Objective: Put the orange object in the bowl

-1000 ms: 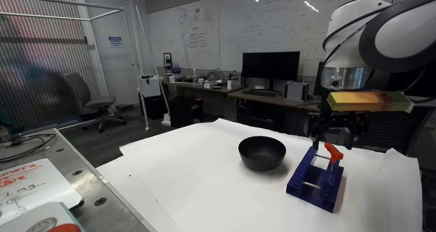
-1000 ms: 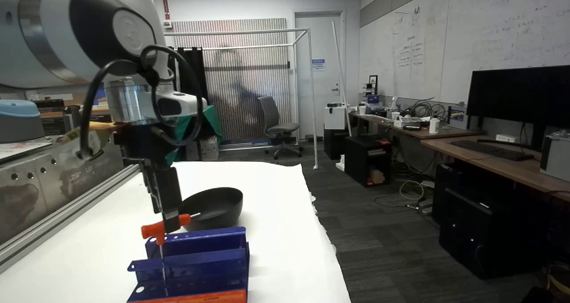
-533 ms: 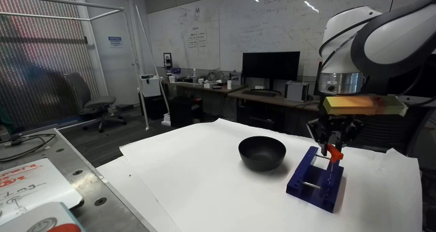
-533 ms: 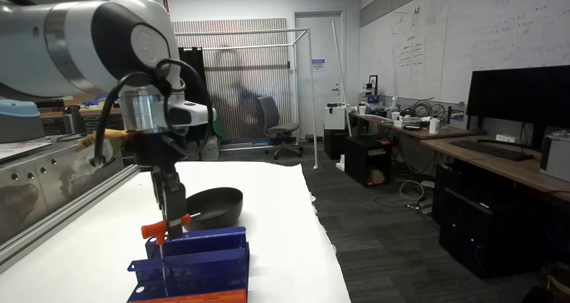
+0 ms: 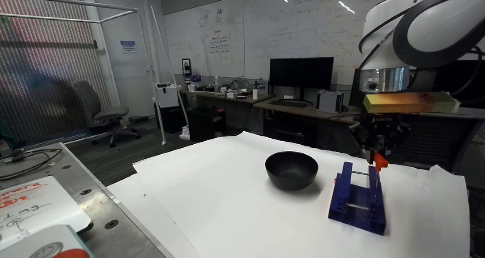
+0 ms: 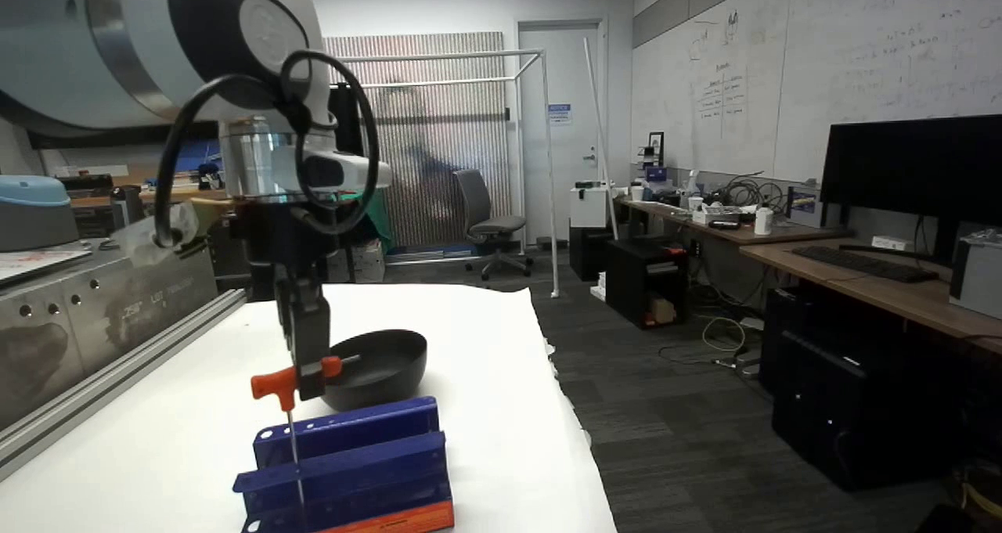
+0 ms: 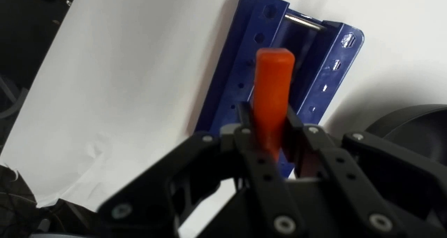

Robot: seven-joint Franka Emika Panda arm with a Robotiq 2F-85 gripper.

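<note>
The orange object is a T-shaped tool with an orange handle [image 7: 273,84] and a thin metal shaft [image 6: 293,435] pointing down. My gripper [image 7: 269,117] is shut on that handle, one black finger on each side of it. In an exterior view the gripper [image 6: 311,376] grips it across its crossbar. The shaft runs down to the dark blue rack [image 6: 344,470]; whether its lower end is still inside a hole I cannot tell. Beside the rack stands the black bowl [image 5: 291,171], upright with nothing visible inside. Part of the bowl [image 7: 419,133] shows at the wrist view's right edge.
White paper [image 5: 227,197] covers the table under bowl and rack. A metal-topped surface [image 5: 110,212] with a board and cables adjoins it. A yellow block [image 5: 409,102] is fixed to the arm above the gripper. Desks with monitors [image 5: 301,72] stand behind.
The jaws have closed around the orange handle. Gripper and tool have risen slightly. The blue rack has shifted and turned a little, while the bowl has stayed put.
</note>
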